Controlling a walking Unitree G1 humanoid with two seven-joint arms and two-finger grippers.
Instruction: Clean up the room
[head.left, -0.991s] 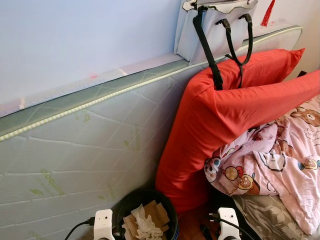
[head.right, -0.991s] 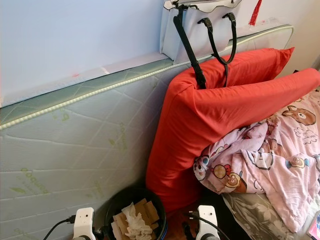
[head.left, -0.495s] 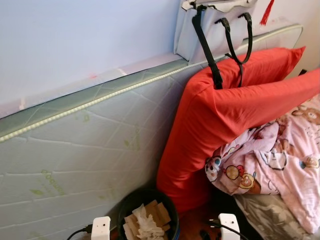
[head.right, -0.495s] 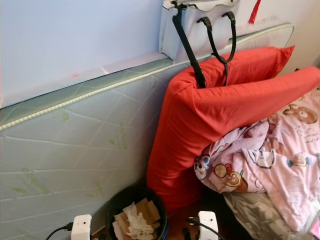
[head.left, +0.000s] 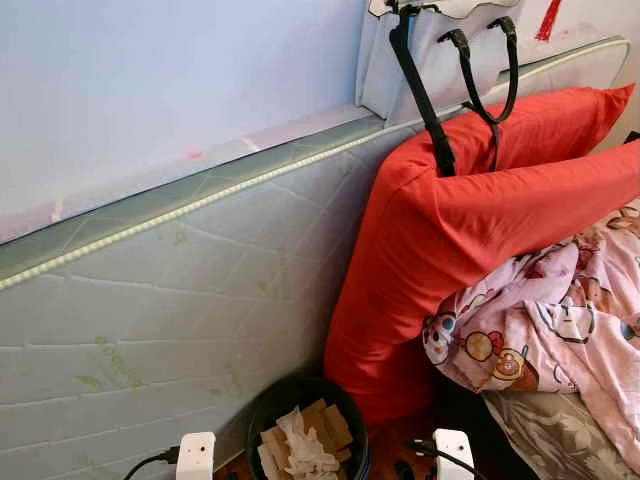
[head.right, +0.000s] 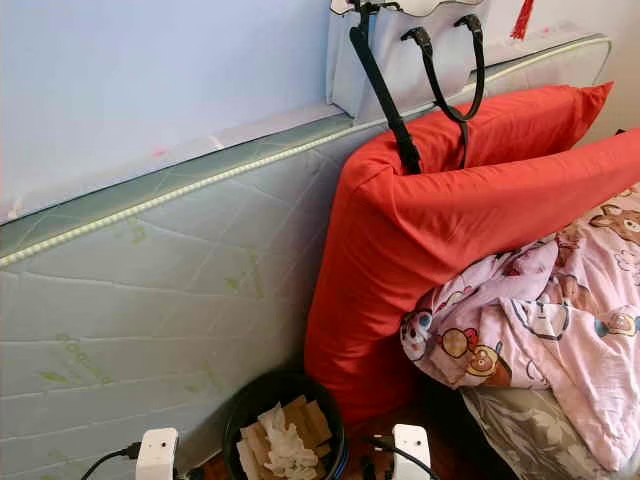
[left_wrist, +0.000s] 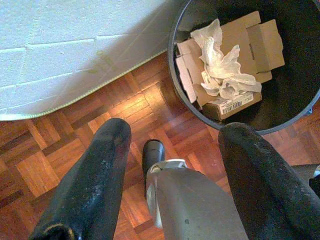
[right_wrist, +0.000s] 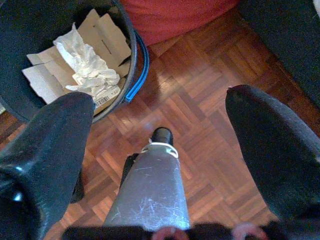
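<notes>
Parquet floor (right_wrist: 210, 130), reddish wood, bare between bin and bed. Pale mattress (head.left: 180, 300) stands on edge against the blue-white wall (head.left: 150, 70). Red pillow (head.left: 450, 230) leans on it, with a white handbag (head.left: 400, 60) on the mattress top, black straps hanging down. Pink cartoon blanket (head.left: 560, 330) is bunched on the bed at right. Black trash bin (left_wrist: 295, 95) sits at the mattress foot, just beside the pillow, holding cardboard scraps (left_wrist: 250, 40) and crumpled tissue (left_wrist: 220, 65). Left gripper (left_wrist: 175, 165) and right gripper (right_wrist: 160, 150) hang low over floor, both jaws spread apart, holding nothing.
</notes>
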